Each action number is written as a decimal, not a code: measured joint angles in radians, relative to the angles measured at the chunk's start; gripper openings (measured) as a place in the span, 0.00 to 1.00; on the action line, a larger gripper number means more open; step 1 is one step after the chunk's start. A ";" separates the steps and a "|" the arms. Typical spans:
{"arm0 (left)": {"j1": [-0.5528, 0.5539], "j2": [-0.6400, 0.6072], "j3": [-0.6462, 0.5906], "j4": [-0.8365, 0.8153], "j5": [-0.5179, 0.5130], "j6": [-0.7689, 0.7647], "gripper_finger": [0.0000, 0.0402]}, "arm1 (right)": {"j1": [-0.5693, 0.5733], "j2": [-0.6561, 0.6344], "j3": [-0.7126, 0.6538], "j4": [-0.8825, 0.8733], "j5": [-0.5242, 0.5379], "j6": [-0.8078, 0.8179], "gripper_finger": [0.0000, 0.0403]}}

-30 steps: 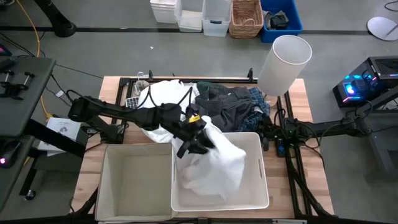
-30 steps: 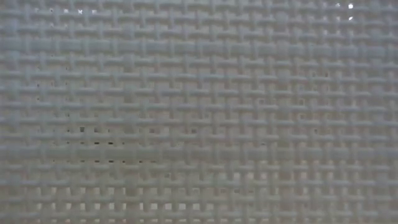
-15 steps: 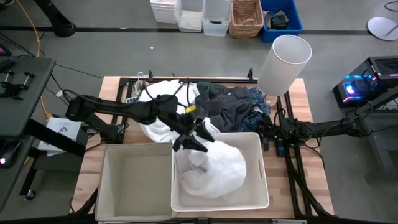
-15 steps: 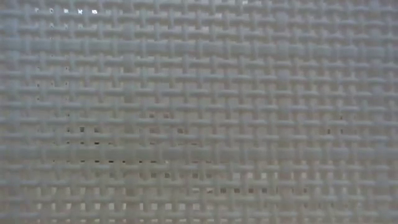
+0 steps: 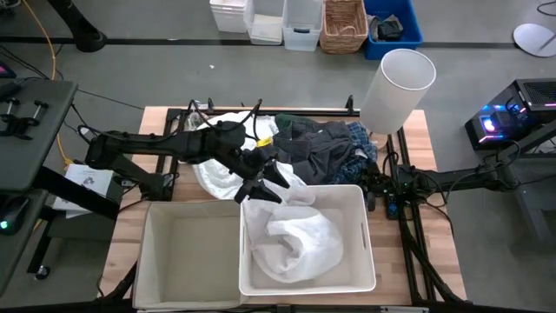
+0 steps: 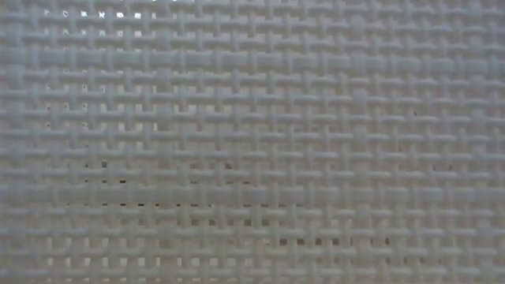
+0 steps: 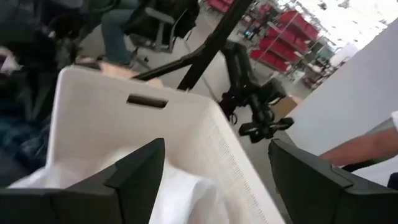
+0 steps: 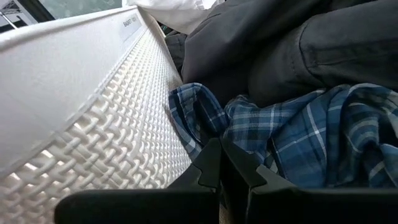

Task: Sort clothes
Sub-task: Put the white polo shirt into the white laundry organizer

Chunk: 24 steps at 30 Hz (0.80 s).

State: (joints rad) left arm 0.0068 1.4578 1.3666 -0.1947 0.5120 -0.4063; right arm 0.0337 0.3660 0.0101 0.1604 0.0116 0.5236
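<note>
White garment [image 5: 300,242] lies inside white bin [image 5: 369,261]; left gripper [image 5: 258,184] spread, empty, above bin's back rim. Best lifted clear toward pile [image 5: 326,143] behind bin. Left wrist: fingers [image 7: 134,171] parted. Right wrist: right gripper [image 8: 227,163] pressed together beside plaid shirt [image 8: 298,140], against bin.

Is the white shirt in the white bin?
In. The white garment lies crumpled inside the white bin; the left end effector is open.

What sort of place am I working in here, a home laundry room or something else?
Most likely a robotics lab or workshop, not a home. The wooden table stands on a bare concrete floor, storage bins line the far side, and the left wrist view shows red shelving racks in a large open hall.
</note>
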 joint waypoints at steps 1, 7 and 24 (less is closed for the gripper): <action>0.002 0.000 0.000 -0.022 -0.003 0.000 0.69 | 0.000 0.000 0.000 0.000 0.000 0.000 0.00; 0.023 0.000 0.000 -0.236 -0.176 0.049 0.69 | 0.000 0.000 0.000 -0.001 0.000 0.000 0.00; 0.130 0.000 -0.001 -0.385 -0.243 -0.002 0.69 | 0.000 0.000 0.000 -0.002 0.000 0.000 0.00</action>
State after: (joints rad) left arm 0.1370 1.4578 1.3659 -0.5798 0.2687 -0.4084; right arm 0.0338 0.3658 0.0101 0.1585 0.0116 0.5236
